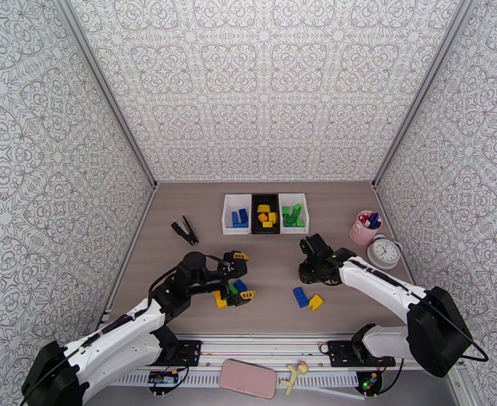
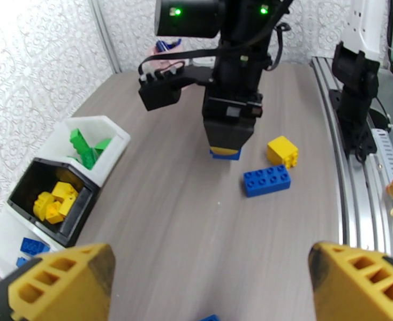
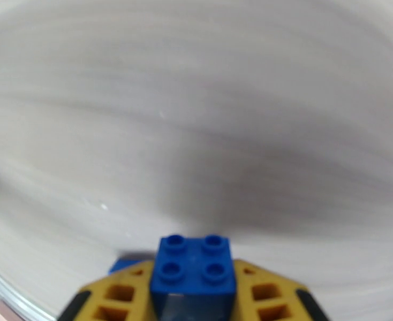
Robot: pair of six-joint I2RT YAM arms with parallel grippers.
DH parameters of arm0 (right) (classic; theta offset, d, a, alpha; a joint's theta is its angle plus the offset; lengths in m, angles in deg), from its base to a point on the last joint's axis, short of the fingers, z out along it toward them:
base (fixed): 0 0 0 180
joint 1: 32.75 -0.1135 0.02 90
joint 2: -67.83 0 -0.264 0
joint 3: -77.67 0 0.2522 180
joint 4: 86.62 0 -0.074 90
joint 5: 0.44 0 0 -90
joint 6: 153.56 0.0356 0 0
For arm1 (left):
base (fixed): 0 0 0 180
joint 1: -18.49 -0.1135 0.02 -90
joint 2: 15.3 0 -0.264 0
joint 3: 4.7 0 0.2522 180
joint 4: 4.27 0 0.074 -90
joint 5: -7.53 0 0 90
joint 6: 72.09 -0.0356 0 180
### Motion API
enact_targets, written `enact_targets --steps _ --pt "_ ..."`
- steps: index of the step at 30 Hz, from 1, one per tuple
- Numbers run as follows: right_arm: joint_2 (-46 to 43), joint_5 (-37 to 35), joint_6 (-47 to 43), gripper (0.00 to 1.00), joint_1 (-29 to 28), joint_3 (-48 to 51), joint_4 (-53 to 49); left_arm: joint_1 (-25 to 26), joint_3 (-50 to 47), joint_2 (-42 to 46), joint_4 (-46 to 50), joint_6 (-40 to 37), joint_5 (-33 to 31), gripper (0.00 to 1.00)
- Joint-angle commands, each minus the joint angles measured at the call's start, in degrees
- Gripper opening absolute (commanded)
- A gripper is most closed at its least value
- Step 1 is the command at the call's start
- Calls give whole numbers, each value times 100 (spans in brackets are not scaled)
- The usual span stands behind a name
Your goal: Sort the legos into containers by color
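The right gripper [image 1: 311,268] was closed on a blue four-stud brick [image 3: 192,258], which was clamped between its yellow fingers [image 3: 119,295] with the studs facing the wrist camera. In the left wrist view, this gripper pointed straight down over the middle of the table [image 1: 275,319]. The brick at its tip was close to the surface, but contact with the surface could not be determined. Near it on the table lay a blue eight-stud brick [image 2: 266,181] and a yellow brick [image 2: 282,151], close together. The left gripper [image 1: 244,275] was fully open and held nothing. It was positioned over a small cluster of blue, yellow and green bricks [image 1: 231,294] on the left part of the table. The containers [image 1: 293,198] stood in a joined row at the far side. The left white bin [image 1: 226,214] contained blue bricks, the black bin [image 1: 265,197] contained yellow bricks, and the right white bin [image 1: 306,210] contained green bricks. A pink cup [image 1: 361,233] and a clock [image 1: 384,252] stood to the right of the row, well apart from both grippers.
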Motion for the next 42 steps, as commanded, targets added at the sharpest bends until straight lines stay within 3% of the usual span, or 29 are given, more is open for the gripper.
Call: enact_targets --steps 1,11,14,22,27,34,42 --pt "2 -20 -132 27 33 -351 554 117 -61 123 -143 534 -645 100" --pt "598 -36 -543 28 -4 -1164 1619 201 -551 230 -762 875 -1404 100" --pt "806 19 -623 28 -96 -1340 1963 261 -623 230 -797 1193 -2335 100" --pt "1678 -17 -807 24 -501 -2447 2333 471 -470 317 -595 1711 -3122 100" --pt "2344 -74 -757 23 -760 -3345 2123 504 -323 576 -12 2359 -3952 100" --pt "3611 -76 -1205 23 -776 -4555 2354 232 -646 482 -402 2164 -3937 100" --pt "5141 -606 -1321 23 -772 -6221 2421 99 -1021 686 -934 2223 -3978 100"
